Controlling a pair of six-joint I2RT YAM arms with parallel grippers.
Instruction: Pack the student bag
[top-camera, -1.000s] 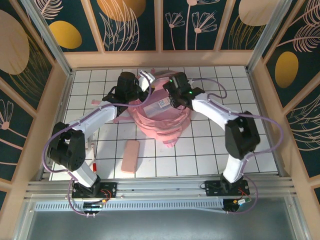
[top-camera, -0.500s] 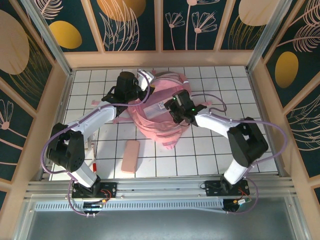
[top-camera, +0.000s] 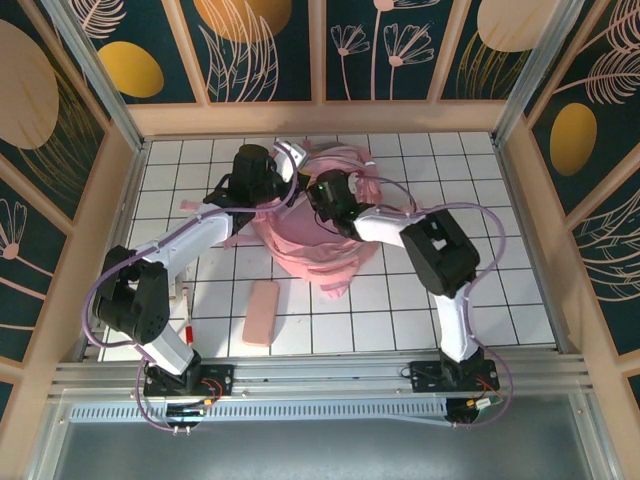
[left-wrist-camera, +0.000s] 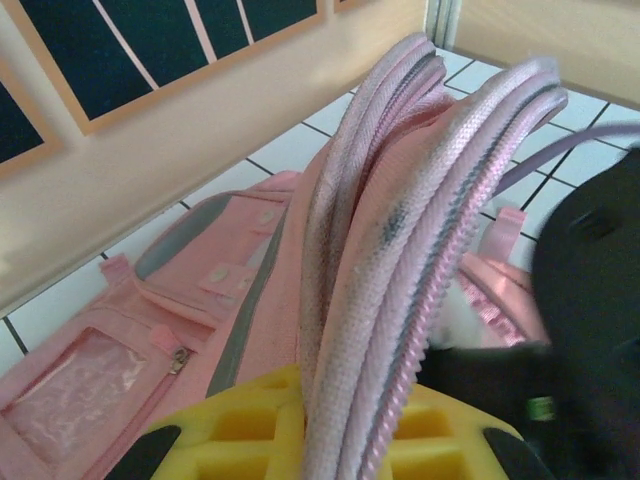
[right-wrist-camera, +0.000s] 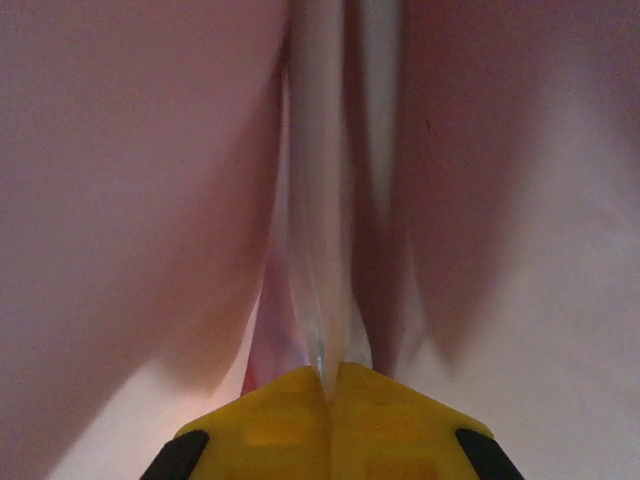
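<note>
Student bag (top-camera: 318, 245) lies on the table (top-camera: 480, 290), far-centre, slumped between the two arms. Left gripper (top-camera: 288, 172) sits at the bag's far-left edge; in the left wrist view the bag's zipper rim stands up between its fingers. Right gripper (top-camera: 318, 200) is just right of it, down in the bag's top, with a thin fold pinched between its fingers. Pencil case (top-camera: 262, 311) lies flat on the table, nearer than the bag, to its left and apart from it. Pen (top-camera: 187, 331) lies left of the case, beside the left arm's base.
</note>
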